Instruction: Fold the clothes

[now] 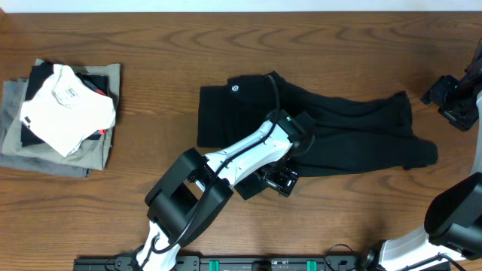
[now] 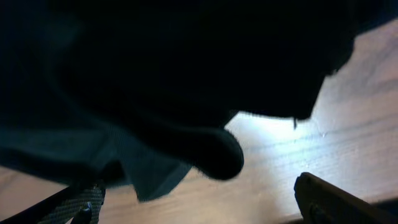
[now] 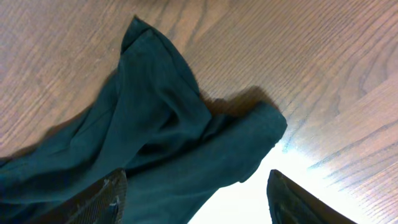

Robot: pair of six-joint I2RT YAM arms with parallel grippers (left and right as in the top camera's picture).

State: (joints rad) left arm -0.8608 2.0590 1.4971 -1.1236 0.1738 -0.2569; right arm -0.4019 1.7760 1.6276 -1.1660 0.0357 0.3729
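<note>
The clothes, a black T-shirt, lie across the middle of the wooden table, with the pale label at the left end. The shirt is bunched and narrows toward the right. My left gripper hovers at the shirt's near edge. In the left wrist view my left gripper is open, with dark cloth hanging just above bare wood. My right gripper is at the far right, past the shirt's end. In the right wrist view my right gripper stands open over the shirt's end.
At the left end of the table stands a pile of folded garments, a white one on top of a grey-olive one. The right arm's base stands at the near right. The table's far edge runs along the top.
</note>
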